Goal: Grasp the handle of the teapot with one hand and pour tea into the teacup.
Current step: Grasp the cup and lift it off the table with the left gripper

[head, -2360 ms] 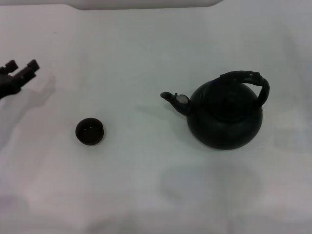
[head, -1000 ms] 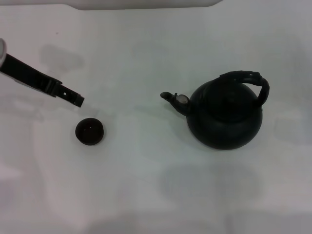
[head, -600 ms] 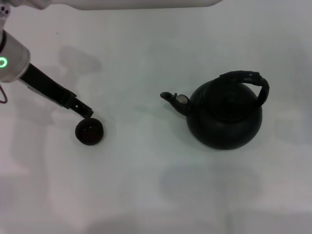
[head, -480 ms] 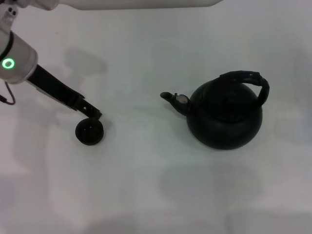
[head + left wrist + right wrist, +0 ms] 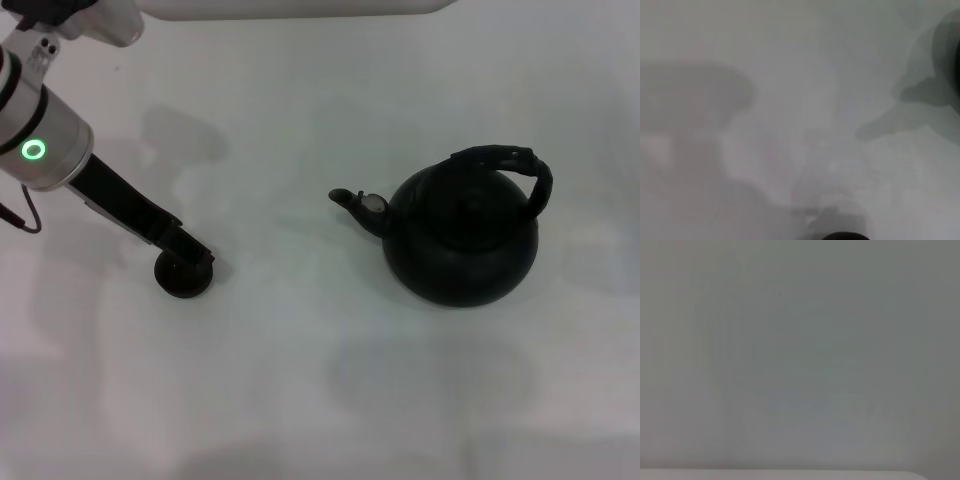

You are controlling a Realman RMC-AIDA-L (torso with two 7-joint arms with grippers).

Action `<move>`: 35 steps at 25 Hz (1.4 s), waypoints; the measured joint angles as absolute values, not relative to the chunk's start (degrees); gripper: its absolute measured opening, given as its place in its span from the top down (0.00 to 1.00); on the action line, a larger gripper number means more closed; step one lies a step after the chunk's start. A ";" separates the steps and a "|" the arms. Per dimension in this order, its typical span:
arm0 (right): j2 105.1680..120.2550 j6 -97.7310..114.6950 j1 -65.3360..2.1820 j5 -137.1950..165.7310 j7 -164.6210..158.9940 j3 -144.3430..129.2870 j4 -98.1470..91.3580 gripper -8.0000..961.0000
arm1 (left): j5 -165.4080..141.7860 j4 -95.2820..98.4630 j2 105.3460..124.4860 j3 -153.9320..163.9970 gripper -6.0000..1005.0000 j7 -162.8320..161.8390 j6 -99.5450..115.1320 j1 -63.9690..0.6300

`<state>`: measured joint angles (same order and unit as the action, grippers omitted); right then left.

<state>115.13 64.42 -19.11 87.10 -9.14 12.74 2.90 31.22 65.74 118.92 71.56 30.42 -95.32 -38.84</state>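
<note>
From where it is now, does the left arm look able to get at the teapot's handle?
Probably yes: the left gripper sits over the teacup, and only bare table separates it from the teapot and its handle.

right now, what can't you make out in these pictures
- Head view: the left end effector overlaps the teacup, hiding its inside.
- Left wrist view: only a sliver of the cup shows, cut by the edge.
- Right wrist view: only bare surface, so the right end effector is unseen.
- Teapot contents: closed body.

Left gripper (image 5: 192, 254) now swung in from the table's left edge, lowered, and extended over the teacup (image 5: 183, 278), covering its upper rim. More of the left arm in view.
</note>
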 joint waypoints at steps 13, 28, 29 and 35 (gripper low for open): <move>115.14 64.42 -19.32 87.27 -9.14 12.75 2.90 0.09 | 29.69 63.30 118.86 77.74 0.12 27.59 -93.43 -39.73; 115.13 64.43 -19.09 87.28 -9.13 12.75 2.93 0.09 | 29.41 59.87 118.98 79.87 0.12 27.60 -89.26 -39.91; 115.13 64.42 -19.11 87.28 -9.14 12.74 2.92 0.09 | 29.71 59.88 118.98 80.02 0.12 27.56 -89.11 -39.91; 115.13 64.21 -19.16 87.28 -9.14 12.74 2.90 0.09 | 30.22 59.80 119.00 80.07 0.12 27.58 -88.70 -39.89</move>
<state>115.13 64.21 -19.16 87.28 -9.14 12.74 2.90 30.22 59.80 119.00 80.07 27.58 -88.70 -39.89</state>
